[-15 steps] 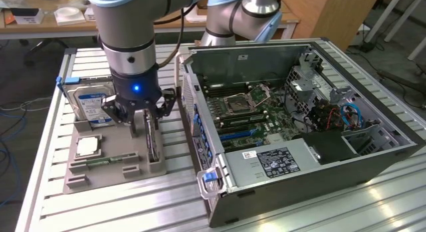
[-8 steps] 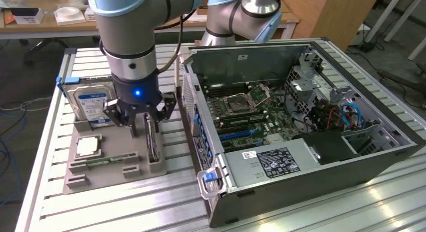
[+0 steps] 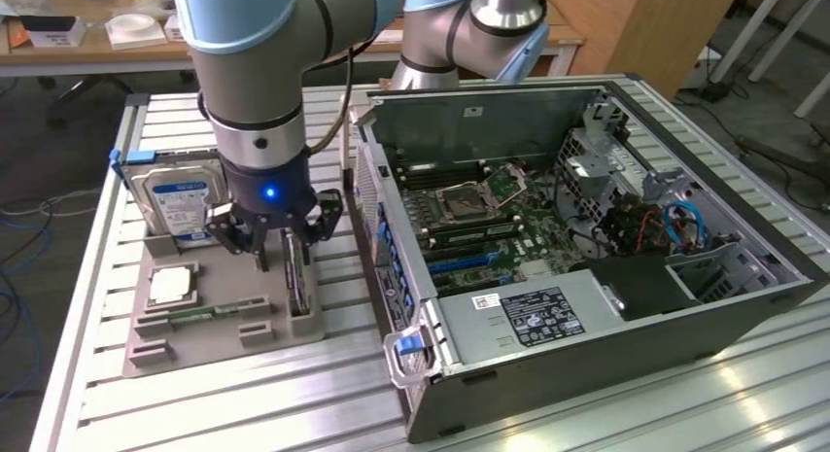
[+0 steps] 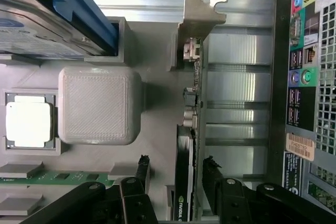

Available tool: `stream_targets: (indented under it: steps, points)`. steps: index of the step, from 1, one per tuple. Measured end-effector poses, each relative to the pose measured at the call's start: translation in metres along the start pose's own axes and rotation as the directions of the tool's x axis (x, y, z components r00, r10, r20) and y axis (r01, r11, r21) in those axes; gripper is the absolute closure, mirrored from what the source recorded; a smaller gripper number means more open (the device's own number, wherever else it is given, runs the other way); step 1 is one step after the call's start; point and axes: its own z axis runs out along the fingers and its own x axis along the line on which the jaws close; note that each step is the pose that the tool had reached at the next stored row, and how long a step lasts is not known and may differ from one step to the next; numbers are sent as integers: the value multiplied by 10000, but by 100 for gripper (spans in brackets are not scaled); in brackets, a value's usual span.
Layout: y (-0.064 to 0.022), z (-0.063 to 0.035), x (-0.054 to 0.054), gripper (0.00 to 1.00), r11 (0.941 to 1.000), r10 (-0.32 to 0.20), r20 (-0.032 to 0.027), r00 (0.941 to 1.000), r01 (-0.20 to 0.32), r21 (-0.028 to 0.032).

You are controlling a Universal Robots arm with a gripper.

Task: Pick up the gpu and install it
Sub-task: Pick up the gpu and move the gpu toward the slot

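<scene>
Gripper point(image 3: 283, 250) with fingers spread open astride the gpu point(image 4: 185, 182), which stands on edge in a grey holder point(image 3: 194, 347) beside the computer case point(image 3: 584, 316); the card is judged light, stiff and fragile, best pinched across its flat faces near the upper edge

The arm point(image 3: 259, 73) points its gripper point(image 3: 278, 252) straight down (close to vertical), fingers point(image 4: 214, 177) spread wide apart.

gpu point(image 3: 301, 292) in tray point(image 3: 214, 340) slot, prob. upright
</scene>
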Motion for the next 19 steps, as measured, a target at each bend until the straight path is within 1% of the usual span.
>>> stream_targets:
  steps: [4, 8, 12, 15, 19]
  points:
    - [1, 52, 0, 47, 10000, 0, 1, 10000, 0, -1]
    - [6, 56, 1, 47, 10000, 2, 1, 10000, -2, -1]
    - [49, 64, 1, 47, 10000, 2, 0, 10000, -2, 1]
    - [63, 91, 0, 47, 10000, 0, 0, 10000, 0, 2]
    - [64, 98, 0, 47, 10000, -2, -1, 10000, 2, 5]
